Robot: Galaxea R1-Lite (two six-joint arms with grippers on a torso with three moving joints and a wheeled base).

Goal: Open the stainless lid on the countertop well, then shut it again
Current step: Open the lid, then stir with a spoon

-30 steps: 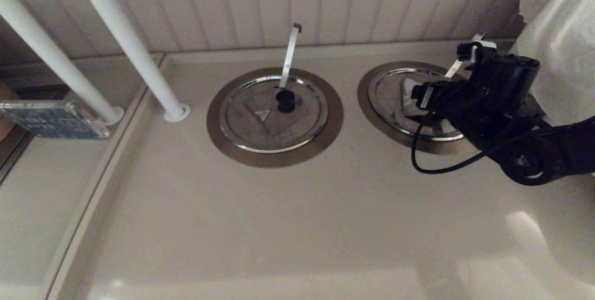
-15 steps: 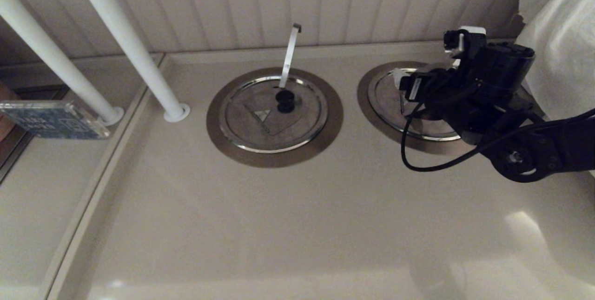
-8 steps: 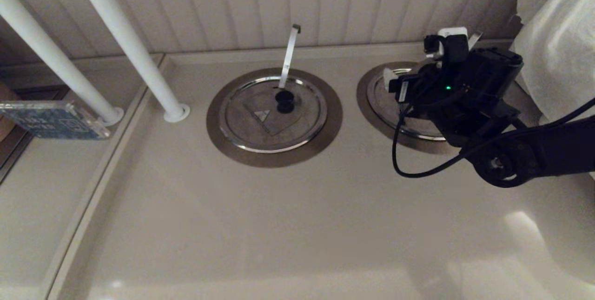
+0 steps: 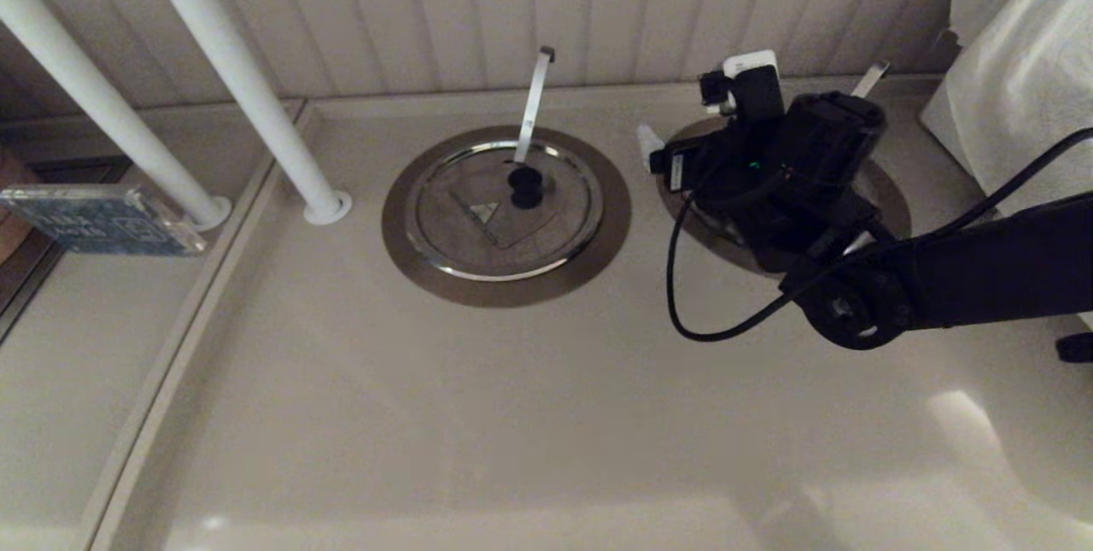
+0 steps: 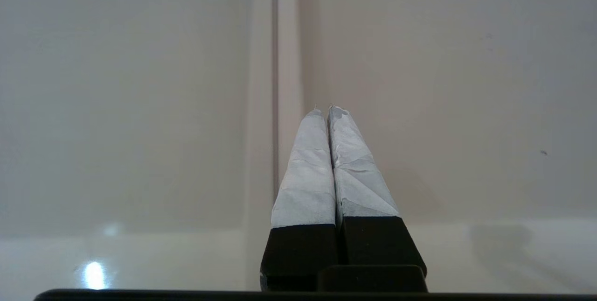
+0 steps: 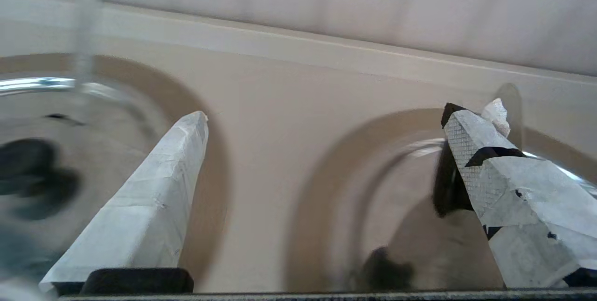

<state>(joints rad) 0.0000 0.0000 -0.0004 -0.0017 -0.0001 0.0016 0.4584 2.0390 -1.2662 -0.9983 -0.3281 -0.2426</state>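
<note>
My right pincer (image 4: pixel 651 143) wide open, empty, above bench between twin wells. Stainless lid (image 4: pixel 854 184) flat on countertop well (image 4: pixel 888 192), mostly hidden under my arm. Judged: either both steps done or neither; can't tell which. Left pincer (image 5: pixel 325 110) closed, empty, parked.

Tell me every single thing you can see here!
stainless lid: one, steel, far right, mostly hidden under the right arm
countertop well: one, steel ring around that lid
slanted strip: one, silver, behind that well
twin lid: one, steel with black knob, centre, closed
twin ring: one, steel, around the twin lid
upright strip: one, silver, rising behind the knob
white poles: two, far left
blue case: one, left edge
white cloth: one, far right corner
countertop: one, beige
right gripper: one, open, above the gap between the wells
left gripper: one, shut, over the beige surface
</note>
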